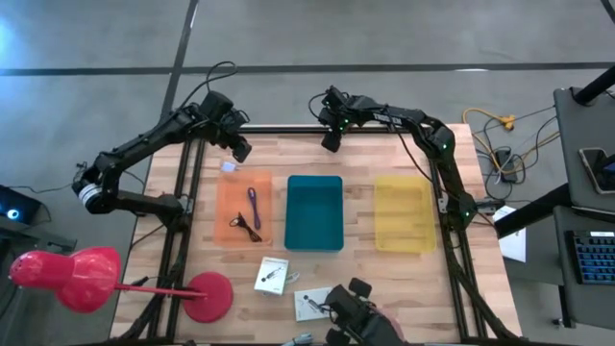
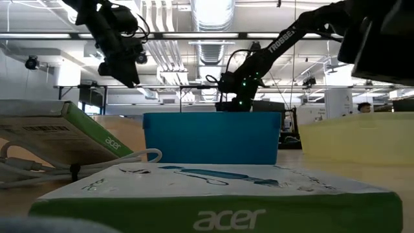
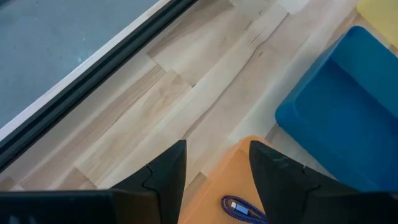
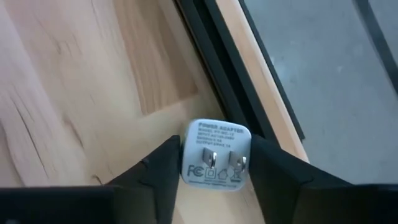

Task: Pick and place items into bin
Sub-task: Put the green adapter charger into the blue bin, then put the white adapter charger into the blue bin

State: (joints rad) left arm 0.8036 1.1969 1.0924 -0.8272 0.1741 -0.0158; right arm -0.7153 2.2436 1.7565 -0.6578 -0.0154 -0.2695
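Three shallow plastic bins lie in a row across the middle of the high view on the pale wooden desk point(image 1: 360, 288): an orange bin point(image 1: 243, 211) at left, a teal bin point(image 1: 315, 212) in the centre, a yellow bin point(image 1: 404, 213) at right. The orange bin holds a thin purple cable point(image 1: 254, 207) and a black wiry piece point(image 1: 248, 229). A small white cube point(image 1: 229, 166) rests on the desk just above the orange bin, and two flat white packets with dark prints point(image 1: 272, 276) lie below the teal bin. A large pink-red lamp-like stand point(image 1: 106, 282) fills the lower left. The left hand point(image 1: 239, 149) hangs at the upper left, near the cube; the right hand point(image 1: 331, 137) sits at the upper centre, by the desk's far edge.

Low view: white-and-green printed boxes point(image 2: 213, 204) crowd the foreground, the teal bin stands behind them, and both arms show high in the frame.

Left wrist view: the left hand's dark fingers point(image 3: 168, 171) stand apart with nothing between them, above the orange bin's corner and the purple cable's end.

Right wrist view: the right hand's fingers point(image 4: 155, 171) flank a white power adapter with two metal prongs point(image 4: 214, 154); whether they press it I cannot tell. Judged from its form, the adapter is light, rigid and smooth-sided, so it is best taken across its flat opposite faces, clear of the prongs. The cable and wiry piece look limp and would be best pinched mid-length.
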